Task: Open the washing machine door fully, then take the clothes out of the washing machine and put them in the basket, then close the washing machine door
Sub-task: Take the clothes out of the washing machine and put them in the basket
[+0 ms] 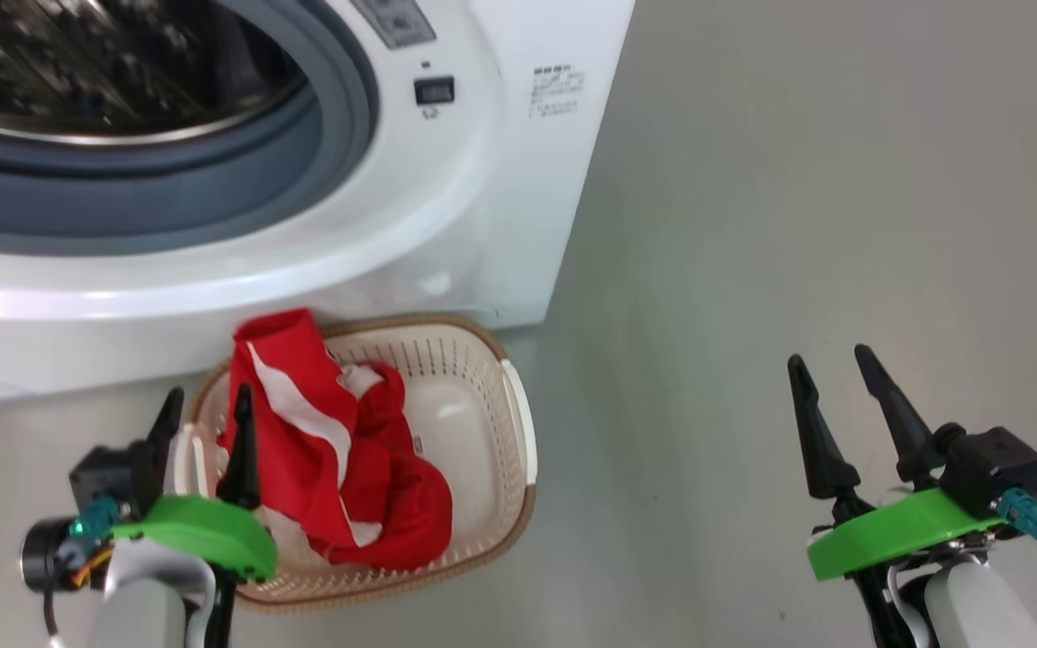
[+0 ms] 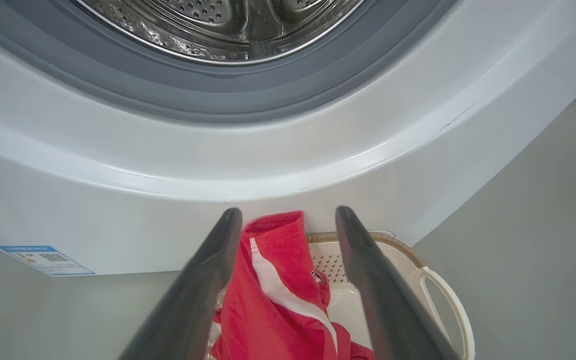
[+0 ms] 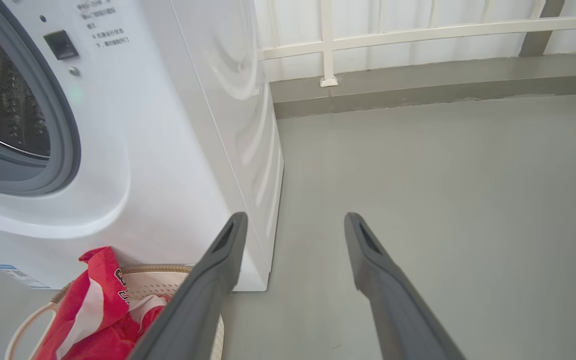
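The washing machine point(image 1: 482, 180) stands at the upper left, its grey rubber ring and steel drum point(image 2: 218, 25) exposed; its door is out of view. On the floor right in front of it sits the cream basket point(image 1: 482, 405). Red clothes point(image 1: 338, 450) with white stripes lie heaped in the basket, one fold draped up over the far rim. My left gripper point(image 1: 208, 396) hovers open over the basket's left end, and in the left wrist view the clothes point(image 2: 268, 300) show between its spread fingers. Far to the right, my right gripper point(image 1: 829, 355) is open over bare floor, holding nothing.
Grey floor point(image 3: 443, 175) stretches to the right of the machine. In the right wrist view a raised kerb point(image 3: 418, 85) with a white railing point(image 3: 328, 45) bounds it at the back. A blue label point(image 2: 45, 260) is stuck low on the machine's front.
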